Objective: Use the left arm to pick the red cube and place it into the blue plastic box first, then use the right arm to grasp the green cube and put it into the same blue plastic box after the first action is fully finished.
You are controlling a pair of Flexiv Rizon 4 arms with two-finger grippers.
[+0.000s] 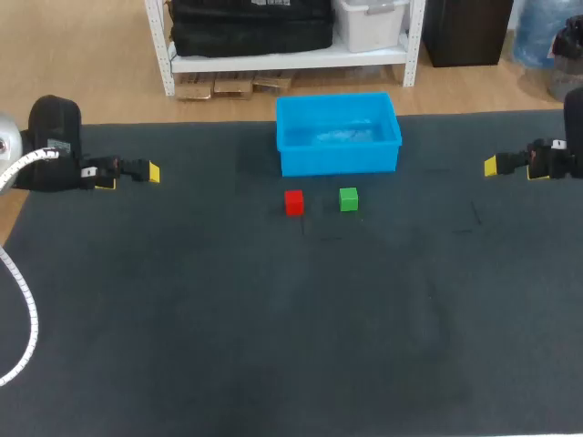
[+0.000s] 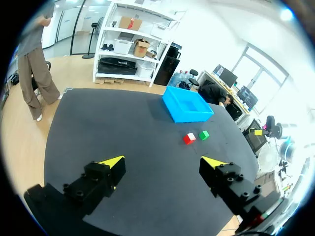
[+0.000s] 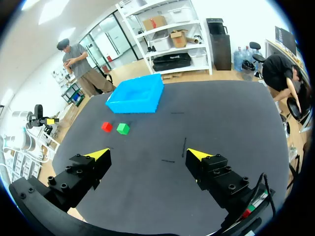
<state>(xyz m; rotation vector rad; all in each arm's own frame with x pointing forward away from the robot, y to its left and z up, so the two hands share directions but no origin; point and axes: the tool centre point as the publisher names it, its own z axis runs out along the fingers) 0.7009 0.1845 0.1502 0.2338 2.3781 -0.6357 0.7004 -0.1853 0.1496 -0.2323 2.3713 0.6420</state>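
1. The table carried a dark mat across its whole top, and everything I was working with sat in the far half of it.
2. My left arm came in at the table's left edge towards the far corner. My right arm came in at the right edge, about level with it.
3. The box stood upright at the middle of the far edge with its mouth open to the top. I saw no cube inside it.
4. The left gripper hung over the left edge, well apart from both cubes. In the left wrist view its fingers were spread wide with only bare mat between them, holding nothing.
5. The right gripper hung over the right edge, also well apart from the cubes. In its own wrist view the fingers stood wide apart and empty.
6. The red cube rested on the mat just in front of the box, below its left half.
7. The green cube rested near the red cube on its right, apart from it and not touching, also just in front of the box.
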